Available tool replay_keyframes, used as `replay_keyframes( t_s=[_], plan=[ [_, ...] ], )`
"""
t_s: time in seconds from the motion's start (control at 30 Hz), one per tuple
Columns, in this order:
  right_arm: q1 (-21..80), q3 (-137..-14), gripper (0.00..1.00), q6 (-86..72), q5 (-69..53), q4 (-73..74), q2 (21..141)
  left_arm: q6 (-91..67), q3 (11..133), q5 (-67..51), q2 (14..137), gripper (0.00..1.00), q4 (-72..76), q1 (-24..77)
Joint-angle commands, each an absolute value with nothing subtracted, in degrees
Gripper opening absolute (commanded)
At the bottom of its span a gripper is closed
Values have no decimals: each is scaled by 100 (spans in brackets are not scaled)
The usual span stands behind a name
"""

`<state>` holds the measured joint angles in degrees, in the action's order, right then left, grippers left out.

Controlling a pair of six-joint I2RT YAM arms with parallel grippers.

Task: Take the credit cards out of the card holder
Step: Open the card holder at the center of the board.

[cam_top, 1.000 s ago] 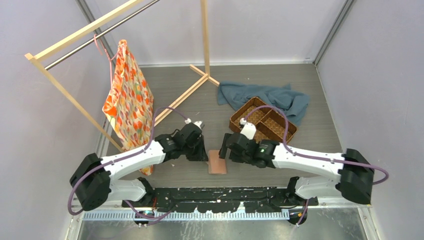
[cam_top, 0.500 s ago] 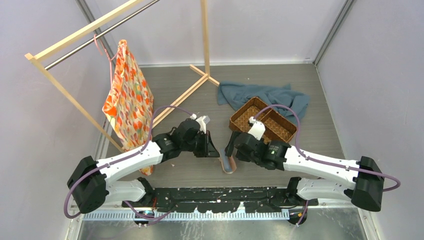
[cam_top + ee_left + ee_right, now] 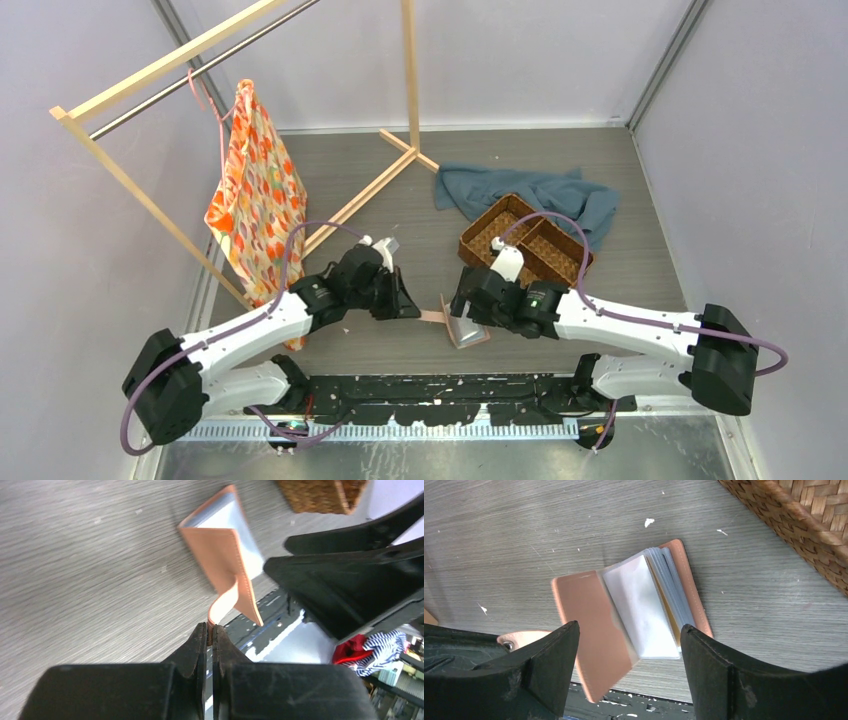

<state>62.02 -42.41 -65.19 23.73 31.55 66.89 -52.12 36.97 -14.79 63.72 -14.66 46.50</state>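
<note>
Now pulling holder (image 3: 455,325) open, closed a second ago; lying on table (image 3: 400,345) between arms. Pinching its tab (image 3: 223,602) with left gripper (image 3: 210,632), fingers pressed together. Hovering above sleeves (image 3: 641,605) with right gripper (image 3: 629,630), fingers spread.

1. The card holder (image 3: 624,615): its lower edge is hidden behind the right pincer (image 3: 627,628) in the right wrist view. It is blurred in the left wrist view.
2. Sleeve contents are unreadable, so the credit cards cannot be told apart.
3. The snap tab (image 3: 223,602): its end shows at the left pincer's tips.
4. The basket (image 3: 804,525): cut off by the picture edges.
</note>
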Motion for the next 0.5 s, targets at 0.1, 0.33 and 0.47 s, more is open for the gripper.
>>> replay_keyframes(
  t_s=[0.1,0.33,0.47],
  plan=[
    [6196,-4070,63,-6667,2444,3051,6626,-4997,3445,-744,5849,1,-2678,4404],
    [6195,-4062,41,-6622,2234,2735,6850,-4970,3407,-281,6314,1,-2968,4151],
    [6193,-3919,35,-6813,2125,2501,6868,-4979,3504,-71,6804,0,-3068,4144]
  ],
)
